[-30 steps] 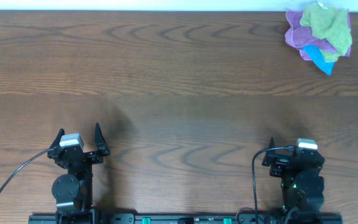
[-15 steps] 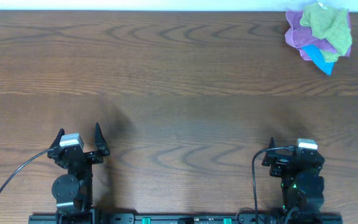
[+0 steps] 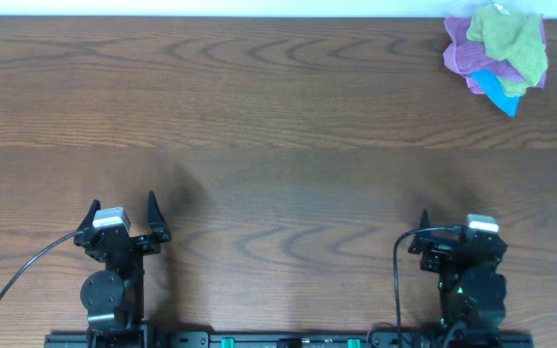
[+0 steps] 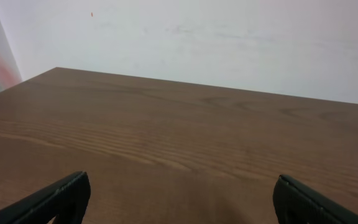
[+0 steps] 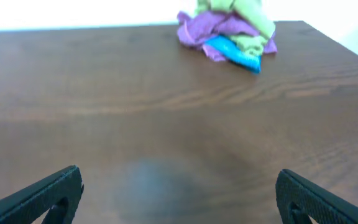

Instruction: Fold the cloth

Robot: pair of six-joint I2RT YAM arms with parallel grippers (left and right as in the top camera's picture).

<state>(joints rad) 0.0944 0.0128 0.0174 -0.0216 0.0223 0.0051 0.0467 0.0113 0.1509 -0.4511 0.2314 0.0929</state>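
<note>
The lime-green cloth lies crumpled on top of a small pile at the table's far right corner. It also shows at the top of the right wrist view. My left gripper is open and empty near the front left edge, with only bare wood between its fingers. My right gripper is open and empty near the front right edge, far in front of the pile. The cloth's white tag is visible.
A purple cloth and a blue cloth lie bunched under the green one; both also show in the right wrist view, the purple cloth and the blue cloth. A wood table spans the view, with a white wall behind.
My right wrist has risen very slightly. The left arm and the cloth pile have not moved.
</note>
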